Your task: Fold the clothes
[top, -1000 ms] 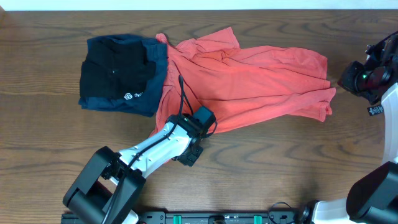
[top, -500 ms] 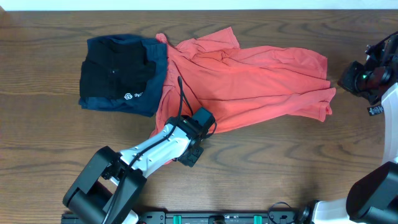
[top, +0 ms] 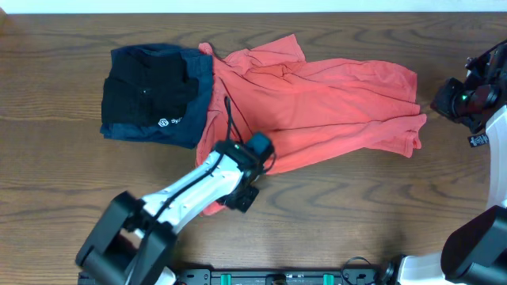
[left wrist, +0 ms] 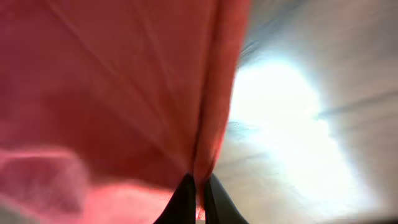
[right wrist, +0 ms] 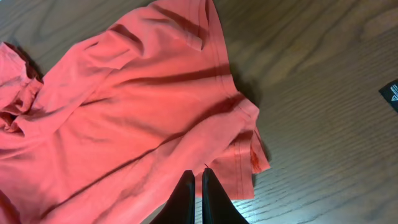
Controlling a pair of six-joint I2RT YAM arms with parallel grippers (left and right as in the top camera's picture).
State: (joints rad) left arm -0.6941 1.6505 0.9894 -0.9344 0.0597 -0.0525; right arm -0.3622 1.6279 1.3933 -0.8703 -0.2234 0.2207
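A red shirt [top: 333,103] lies crumpled and spread across the middle of the wooden table. My left gripper [top: 247,176] is at the shirt's lower left edge. In the left wrist view its fingers [left wrist: 199,186] are shut on a fold of the red cloth [left wrist: 124,93], and a bit of red cloth [top: 212,207] shows below the arm. My right gripper [top: 459,99] hovers off the shirt's right side. In the right wrist view its fingers [right wrist: 199,180] are shut and empty, above the shirt's hem corner [right wrist: 242,149].
A folded dark navy and black garment [top: 150,95] with a small white logo lies at the left, touching the red shirt's left edge. Bare wooden table [top: 356,214] surrounds the clothes at the front and right.
My left gripper has shifted slightly up and left with the shirt's edge; red cloth now shows under the arm. The right arm has not moved.
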